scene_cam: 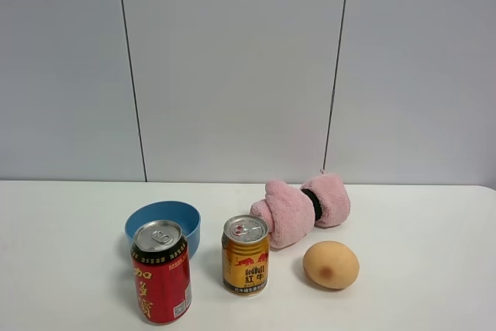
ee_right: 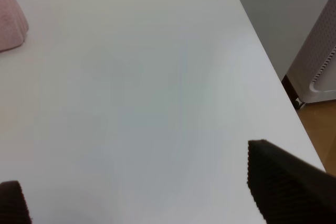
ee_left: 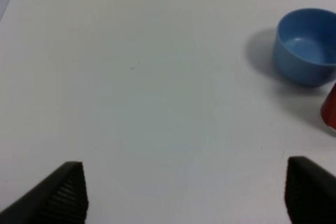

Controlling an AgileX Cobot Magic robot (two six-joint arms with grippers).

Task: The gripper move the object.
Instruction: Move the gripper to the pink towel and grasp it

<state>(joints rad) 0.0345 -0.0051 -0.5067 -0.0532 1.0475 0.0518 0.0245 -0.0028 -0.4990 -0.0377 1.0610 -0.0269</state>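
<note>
The object, a fluffy pink rolled towel [scene_cam: 302, 208] cinched by a black band, lies on the white table behind the cans and the egg-shaped ball. One pink end shows at the edge of the right wrist view [ee_right: 10, 22]. No arm shows in the exterior high view. My left gripper [ee_left: 184, 195] is open above bare table, its two black fingertips [ee_left: 65, 192] far apart. My right gripper [ee_right: 136, 195] is open above bare table near the right table corner, well away from the towel.
A blue bowl [scene_cam: 164, 225] stands left of centre, also in the left wrist view [ee_left: 307, 45]. A red can [scene_cam: 161, 271] and a gold can [scene_cam: 246, 254] stand in front. An orange-tan egg-shaped ball [scene_cam: 331, 264] lies at the right. The table's right edge [ee_right: 273, 77] is near my right gripper.
</note>
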